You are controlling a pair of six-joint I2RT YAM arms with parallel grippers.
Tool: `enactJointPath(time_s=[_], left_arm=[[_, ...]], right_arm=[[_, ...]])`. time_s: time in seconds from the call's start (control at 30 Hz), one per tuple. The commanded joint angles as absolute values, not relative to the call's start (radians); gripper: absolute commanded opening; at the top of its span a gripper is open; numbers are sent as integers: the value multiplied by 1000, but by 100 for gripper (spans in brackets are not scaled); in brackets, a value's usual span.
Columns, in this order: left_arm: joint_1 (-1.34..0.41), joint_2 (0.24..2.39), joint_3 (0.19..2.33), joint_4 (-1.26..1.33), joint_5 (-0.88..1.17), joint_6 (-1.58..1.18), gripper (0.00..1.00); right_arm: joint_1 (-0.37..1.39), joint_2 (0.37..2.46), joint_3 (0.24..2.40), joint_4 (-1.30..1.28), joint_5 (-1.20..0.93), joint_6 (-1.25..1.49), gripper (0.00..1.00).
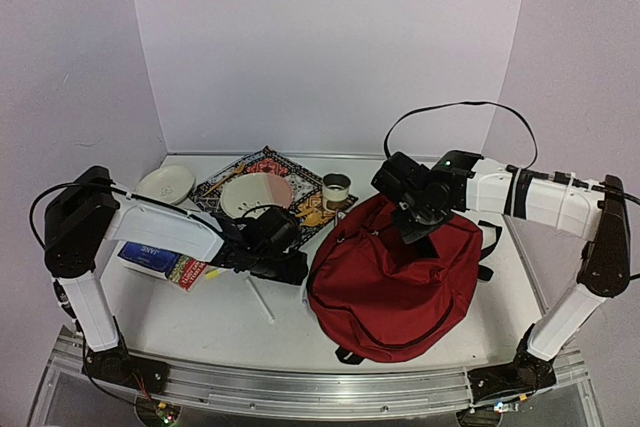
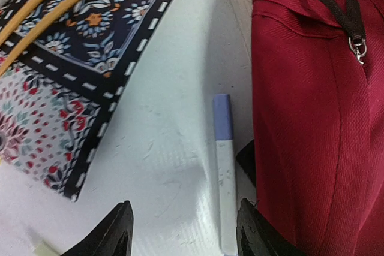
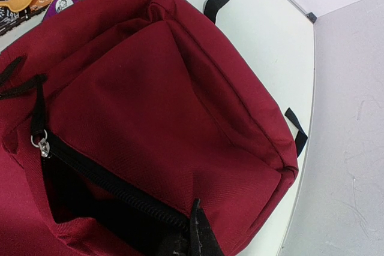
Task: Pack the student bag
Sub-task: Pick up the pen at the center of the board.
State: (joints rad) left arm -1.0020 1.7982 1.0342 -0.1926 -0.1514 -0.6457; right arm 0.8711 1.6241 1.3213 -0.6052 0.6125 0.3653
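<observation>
Red student bag (image 3: 180, 118), inside too dark

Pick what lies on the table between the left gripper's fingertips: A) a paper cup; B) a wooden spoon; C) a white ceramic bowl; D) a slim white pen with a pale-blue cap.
D: the left wrist view shows the slim white pen with a pale-blue cap lying on the table between the fingertips of the left gripper, beside the dark-red fabric backpack.
</observation>
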Motion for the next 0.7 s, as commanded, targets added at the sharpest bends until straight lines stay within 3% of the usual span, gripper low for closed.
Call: enactJointPath(time_s=[0.0, 0.2, 0.67], left_arm=[[-1000, 1858, 1131, -195, -89, -609, 59], [-1002, 1958, 1210, -234, -53, -606, 59], [-1024, 2017, 1248, -467, -253, -621, 39]], right_arm=[[873, 1579, 1326, -629, 643, 385, 0], [873, 1584, 1323, -628, 636, 392, 0], [879, 1583, 1337, -627, 619, 396, 0]])
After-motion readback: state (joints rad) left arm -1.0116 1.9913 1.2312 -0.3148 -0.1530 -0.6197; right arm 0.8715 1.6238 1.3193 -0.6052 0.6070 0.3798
